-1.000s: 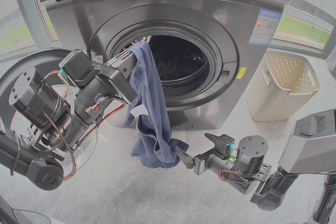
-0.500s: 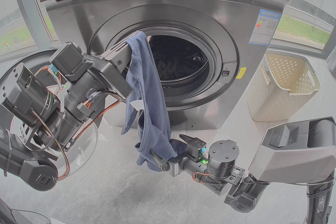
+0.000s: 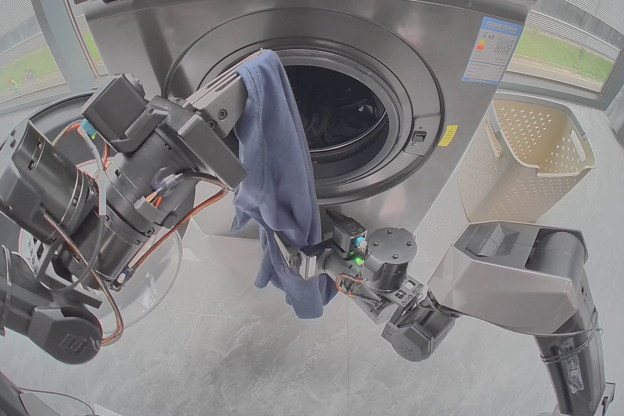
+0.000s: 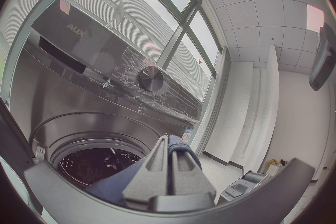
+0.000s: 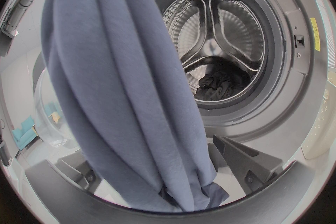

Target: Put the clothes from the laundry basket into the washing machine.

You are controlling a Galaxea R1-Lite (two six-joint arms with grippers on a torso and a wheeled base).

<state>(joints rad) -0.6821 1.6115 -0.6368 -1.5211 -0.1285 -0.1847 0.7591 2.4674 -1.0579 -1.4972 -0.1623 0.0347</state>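
Note:
A blue garment (image 3: 279,164) hangs from my left gripper (image 3: 252,71), which is shut on its top edge in front of the upper left rim of the washing machine's round opening (image 3: 338,112). In the left wrist view the cloth (image 4: 182,146) sits pinched between the shut fingers (image 4: 154,168). My right gripper (image 3: 300,235) is open low in front of the machine, its fingers on either side of the garment's lower part (image 5: 133,102). Dark clothes (image 5: 218,83) lie in the drum. The cream laundry basket (image 3: 526,164) stands to the machine's right.
The machine's door (image 3: 140,281) is swung open at the left, behind my left arm. Grey floor (image 3: 260,359) lies in front of the machine. Windows stand behind and beside it.
My right gripper has moved left from the floor area to the hanging garment, now straddling its lower part. The left gripper has lifted the garment slightly.

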